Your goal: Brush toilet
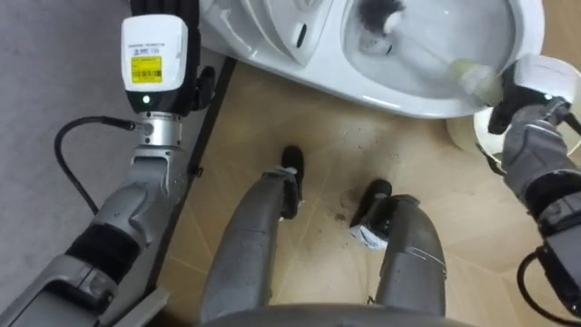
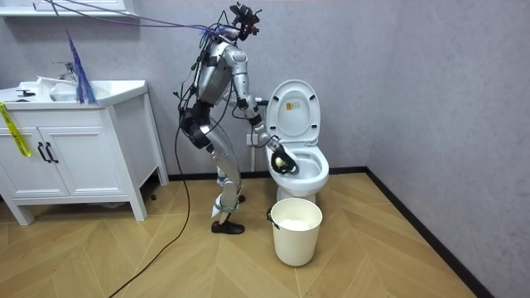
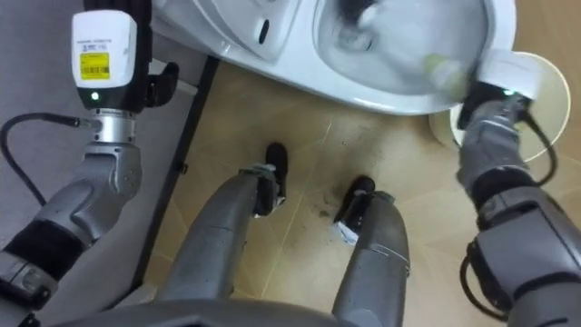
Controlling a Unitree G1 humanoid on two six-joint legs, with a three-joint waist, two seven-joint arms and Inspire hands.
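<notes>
Dark bristles of the toilet brush (image 1: pixel 377 23) are set in the toilet bowl (image 1: pixel 408 102) at twelve o'clock, the handle clasped by the right robot hand (image 1: pixel 516 95) at two o'clock. Firm sweeps round the bowl wall are advised. The state of the left robot hand (image 1: pixel 156 64), at ten o'clock, cannot be told.

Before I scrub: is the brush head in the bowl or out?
In: the dark brush head lies inside the toilet bowl, handle gripped by the right hand.
</notes>
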